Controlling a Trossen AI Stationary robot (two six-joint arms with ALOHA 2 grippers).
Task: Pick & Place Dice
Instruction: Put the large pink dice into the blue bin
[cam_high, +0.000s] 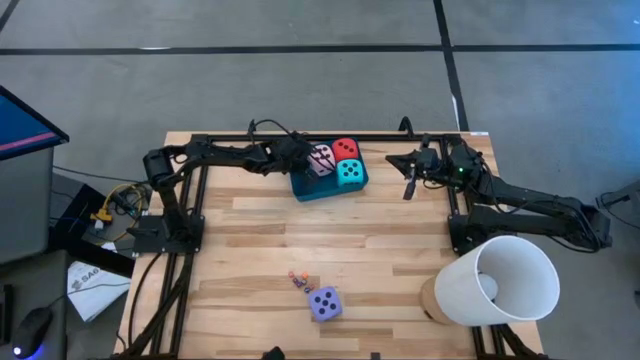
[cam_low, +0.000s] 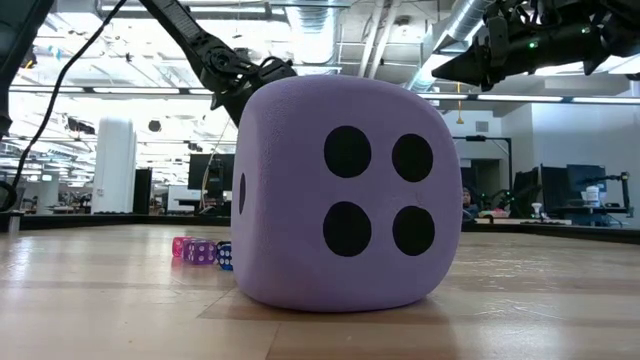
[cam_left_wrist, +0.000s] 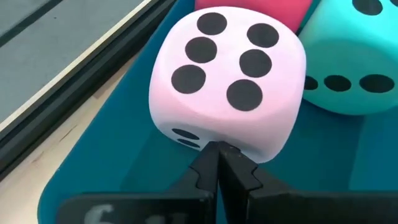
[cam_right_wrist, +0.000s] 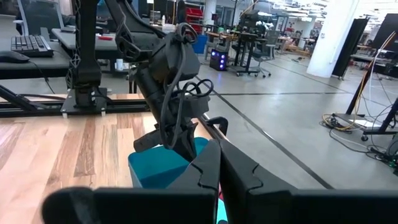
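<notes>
Wooden table (cam_high: 250, 250). White lampshade-like cone (cam_high: 495, 280), near right corner. Teal tray (cam_high: 320, 187), far edge: holds pink die (cam_high: 322, 159), red die (cam_high: 346, 148), turquoise die (cam_high: 350, 172). Purple die (cam_high: 324, 303), near edge, beside small dice (cam_high: 298, 279). Left gripper (cam_left_wrist: 217, 152): fingers pressed together, at pink die. Right gripper (cam_high: 408, 186): fingers together, empty, beside tray.

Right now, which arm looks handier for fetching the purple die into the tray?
Probably left: its shut pincer is over the tray, and the purple die lies nearer its side.
</notes>
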